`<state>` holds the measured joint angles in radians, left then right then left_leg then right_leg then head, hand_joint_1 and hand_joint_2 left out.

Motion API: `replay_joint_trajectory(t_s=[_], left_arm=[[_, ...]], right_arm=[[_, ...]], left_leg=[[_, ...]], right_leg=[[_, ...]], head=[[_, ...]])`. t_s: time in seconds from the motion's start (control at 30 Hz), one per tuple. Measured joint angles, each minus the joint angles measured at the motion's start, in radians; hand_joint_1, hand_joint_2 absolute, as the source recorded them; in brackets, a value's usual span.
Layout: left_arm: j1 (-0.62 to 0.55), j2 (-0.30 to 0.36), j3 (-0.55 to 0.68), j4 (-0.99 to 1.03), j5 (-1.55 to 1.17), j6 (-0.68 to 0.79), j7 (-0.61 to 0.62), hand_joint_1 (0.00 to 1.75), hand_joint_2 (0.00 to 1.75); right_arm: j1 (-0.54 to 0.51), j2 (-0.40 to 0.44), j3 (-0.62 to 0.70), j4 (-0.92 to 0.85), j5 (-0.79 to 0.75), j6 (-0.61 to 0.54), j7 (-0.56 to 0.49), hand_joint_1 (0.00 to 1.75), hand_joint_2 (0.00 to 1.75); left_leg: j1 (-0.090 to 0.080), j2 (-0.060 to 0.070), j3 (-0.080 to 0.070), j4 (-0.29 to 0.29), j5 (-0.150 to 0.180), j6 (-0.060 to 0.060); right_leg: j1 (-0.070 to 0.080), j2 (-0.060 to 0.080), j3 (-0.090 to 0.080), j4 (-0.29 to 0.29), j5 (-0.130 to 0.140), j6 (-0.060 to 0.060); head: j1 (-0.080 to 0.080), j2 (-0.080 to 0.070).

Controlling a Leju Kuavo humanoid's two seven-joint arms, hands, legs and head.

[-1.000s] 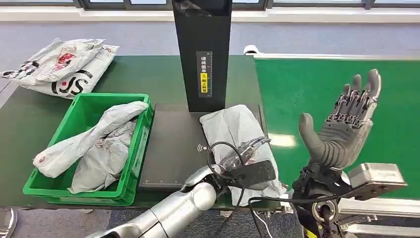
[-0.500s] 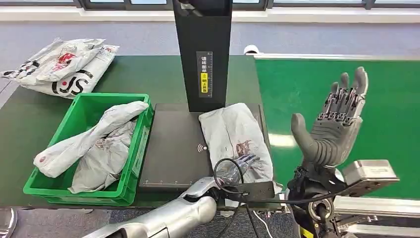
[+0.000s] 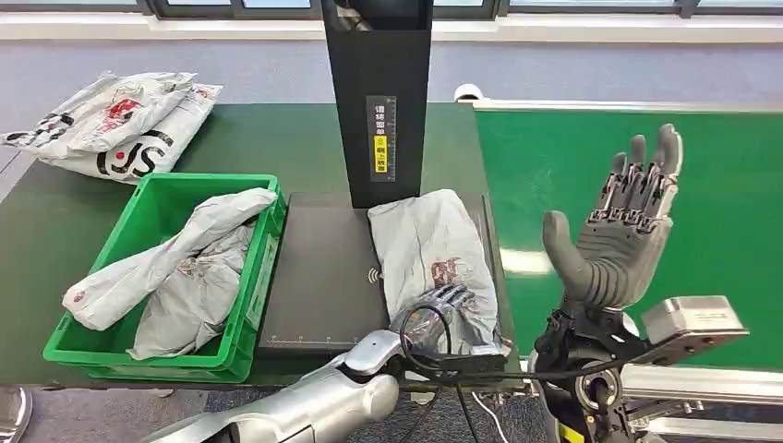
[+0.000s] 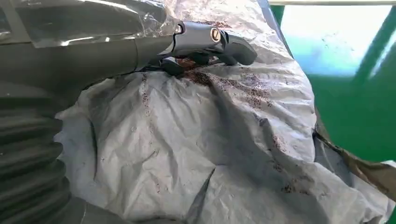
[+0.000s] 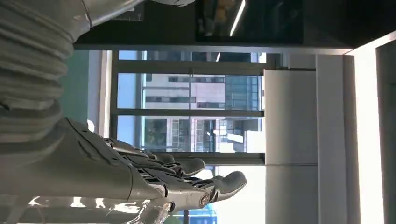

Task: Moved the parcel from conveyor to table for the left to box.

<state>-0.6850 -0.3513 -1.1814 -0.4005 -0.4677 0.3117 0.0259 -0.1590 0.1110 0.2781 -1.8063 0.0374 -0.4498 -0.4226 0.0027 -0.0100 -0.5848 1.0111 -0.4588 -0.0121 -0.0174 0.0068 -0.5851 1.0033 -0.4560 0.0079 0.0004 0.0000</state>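
The grey plastic parcel (image 3: 434, 254) lies on the right side of the black scan pad (image 3: 319, 272), beside the conveyor. My left hand (image 3: 441, 306) is at the parcel's near end, with its dark fingers (image 3: 450, 297) lying on the crumpled film. In the left wrist view the fingers stretch over the parcel (image 4: 201, 154) and a fingertip touches it; whether they pinch the film is unclear. My right hand (image 3: 620, 240) is raised over the green conveyor (image 3: 554, 166), fingers spread, holding nothing.
A green crate (image 3: 152, 198) holding grey parcels (image 3: 180, 268) stands left of the pad. More parcels (image 3: 115, 125) lie at the table's far left. A black scanner post (image 3: 379, 101) rises behind the pad.
My left hand has come down onto the parcel's near end. The right hand has shifted slightly left and stays raised and spread.
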Motion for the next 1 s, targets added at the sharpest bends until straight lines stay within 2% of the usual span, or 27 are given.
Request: replay_joint_trajectory(t_s=[0.33, 0.37, 1.0], left_arm=[[-0.004, 0.0, -0.008, 0.012, -0.002, 0.003, 0.0, 0.0, 1.75], [-0.004, 0.0, -0.008, 0.013, -0.002, 0.003, 0.0, 1.75, 1.75], [-0.044, 0.001, 0.003, 0.059, -0.043, 0.051, -0.015, 1.75, 1.75]], right_arm=[[0.0, 0.0, 0.0, 0.0, 0.0, 0.0, 0.0, 0.0, 1.75], [0.0, 0.0, 0.0, 0.0, 0.0, 0.0, 0.0, 0.0, 1.75], [-0.011, 0.002, 0.0, 0.009, -0.027, 0.026, -0.014, 0.0, 1.75]], left_leg=[[0.0, 0.0, 0.0, 0.0, 0.0, 0.0], [0.0, 0.0, 0.0, 0.0, 0.0, 0.0], [0.0, 0.0, 0.001, 0.0, 0.003, 0.001]], right_leg=[[0.0, 0.0, 0.0, 0.0, 0.0, 0.0], [0.0, 0.0, 0.0, 0.0, 0.0, 0.0], [0.0, 0.0, 0.002, 0.0, 0.003, 0.001]], head=[[0.0, 0.0], [0.0, 0.0], [0.0, 0.0]])
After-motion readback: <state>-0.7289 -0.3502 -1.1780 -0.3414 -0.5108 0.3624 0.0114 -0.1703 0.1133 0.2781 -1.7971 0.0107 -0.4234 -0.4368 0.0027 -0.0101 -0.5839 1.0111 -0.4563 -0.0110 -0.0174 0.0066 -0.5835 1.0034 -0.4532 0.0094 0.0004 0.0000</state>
